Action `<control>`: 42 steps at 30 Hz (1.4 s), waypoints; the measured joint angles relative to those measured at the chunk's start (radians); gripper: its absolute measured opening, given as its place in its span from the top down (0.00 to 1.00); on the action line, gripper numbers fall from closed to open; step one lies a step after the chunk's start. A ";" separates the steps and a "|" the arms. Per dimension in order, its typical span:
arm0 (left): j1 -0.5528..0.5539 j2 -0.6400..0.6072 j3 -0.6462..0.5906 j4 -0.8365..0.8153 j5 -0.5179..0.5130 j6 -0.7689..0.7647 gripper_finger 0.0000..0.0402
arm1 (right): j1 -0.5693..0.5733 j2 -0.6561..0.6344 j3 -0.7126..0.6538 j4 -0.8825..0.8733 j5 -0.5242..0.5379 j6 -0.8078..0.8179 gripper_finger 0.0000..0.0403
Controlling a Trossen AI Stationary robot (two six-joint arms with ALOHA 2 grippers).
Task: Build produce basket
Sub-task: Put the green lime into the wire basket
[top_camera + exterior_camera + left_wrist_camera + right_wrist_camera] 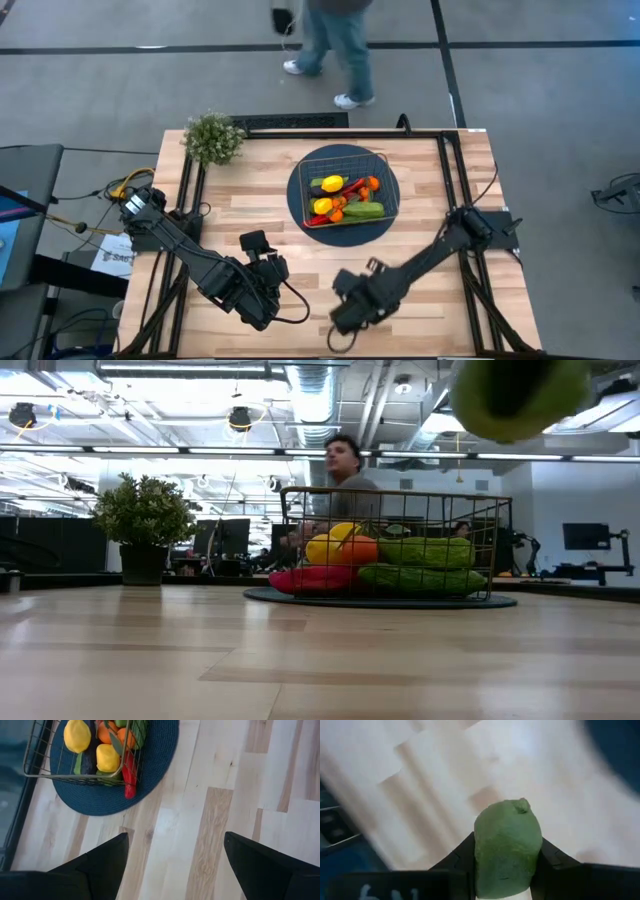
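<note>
From above, the right gripper [345,318] was seen near the table's [300,270] front edge, the basket [345,180] of produce [345,205] well beyond it on a blue mat [392,215]. At table level, a lime [515,395] was seen raised. The left gripper [175,860] was seen wide open and empty. The right gripper [507,852] was seen clamped on the lime [507,847].

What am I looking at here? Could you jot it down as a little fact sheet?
Table: light wood
Basket: wire, on a round blue mat, basket partly filled
In basket: lemons, cucumber, red pepper
Right gripper: fingers shut on a lime, near the table's front edge
Left gripper: open, empty, waiting over bare wood
Also: leafy plant at a back corner; a person walking beyond the table
</note>
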 joint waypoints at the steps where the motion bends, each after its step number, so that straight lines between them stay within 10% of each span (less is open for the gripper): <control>1: 0.000 0.000 0.000 0.000 0.000 0.001 0.22 | -0.016 0.000 0.025 -0.052 0.020 -0.020 0.70; 23: 0.013 0.000 0.000 0.001 -0.042 -0.010 0.22 | -0.376 -0.230 0.083 -0.228 0.209 -0.508 0.70; 42: 0.070 0.000 0.000 -0.001 -0.052 -0.024 0.22 | -0.362 -0.847 -0.512 -0.019 0.331 -0.281 0.70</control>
